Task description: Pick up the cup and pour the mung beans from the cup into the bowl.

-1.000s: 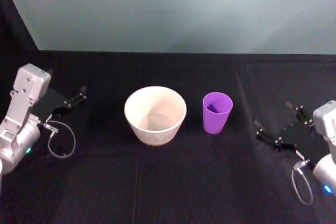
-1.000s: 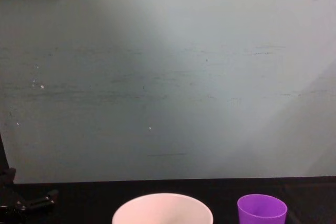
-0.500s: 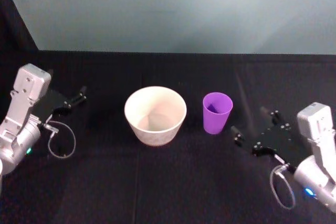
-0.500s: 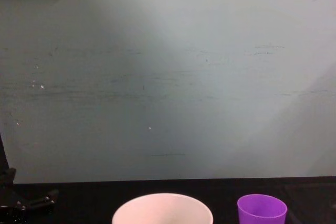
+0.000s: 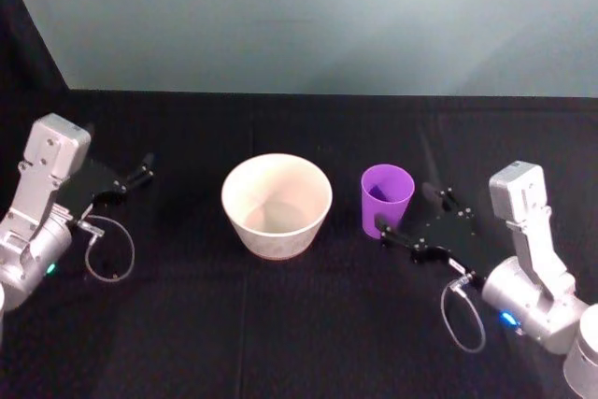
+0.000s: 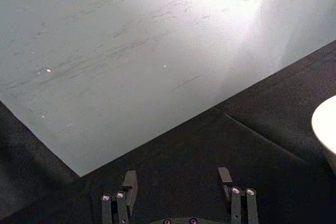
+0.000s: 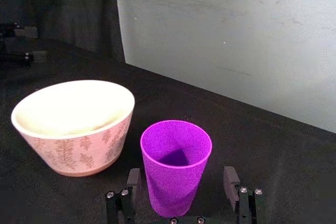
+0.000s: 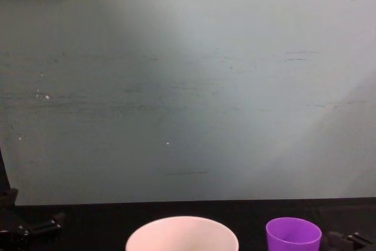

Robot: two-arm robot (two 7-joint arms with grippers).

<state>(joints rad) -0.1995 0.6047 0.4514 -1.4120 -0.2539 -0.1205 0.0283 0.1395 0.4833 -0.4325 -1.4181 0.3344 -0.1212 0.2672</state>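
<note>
The purple cup (image 5: 386, 198) stands upright on the black table, just right of the bowl (image 5: 277, 205). My right gripper (image 5: 406, 208) is open at the cup's right side. In the right wrist view its fingers (image 7: 134, 179) flank the lower part of the cup (image 7: 176, 166) with gaps on both sides. The pale bowl (image 7: 73, 124) has a leaf pattern on its outside. The mung beans are hidden; the cup's inside shows only shadow. My left gripper (image 5: 140, 173) rests open at the far left, well away from the bowl.
A black cloth (image 5: 280, 324) covers the table. A grey-green wall (image 5: 308, 16) rises along its far edge. A dark curtain (image 7: 63, 9) hangs behind the bowl's side. Cable loops (image 5: 107, 249) hang at both wrists.
My right arm has swung left across the table from the right edge to the cup, its open fingers now on either side of it. Left arm, cup and bowl have not moved.
</note>
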